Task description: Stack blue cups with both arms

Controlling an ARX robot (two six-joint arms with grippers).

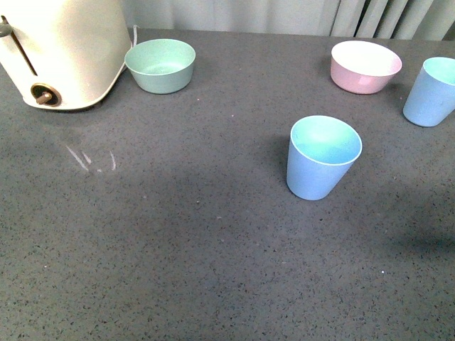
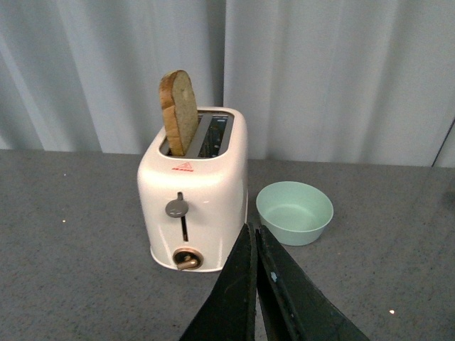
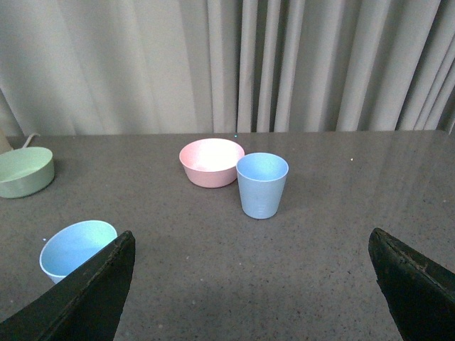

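Blue cup mid-table, second cup beside pink bowl, left claw closed, right claw spread.

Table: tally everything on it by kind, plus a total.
blue cups: 2
bowls: 2, a green bowl and a pink bowl
toaster: 1
bread slice: 1, standing in the toaster slot, seen only in the left wrist view
Total: 6

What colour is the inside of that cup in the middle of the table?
Pale aqua inside the blue cup, clearest in the front view.
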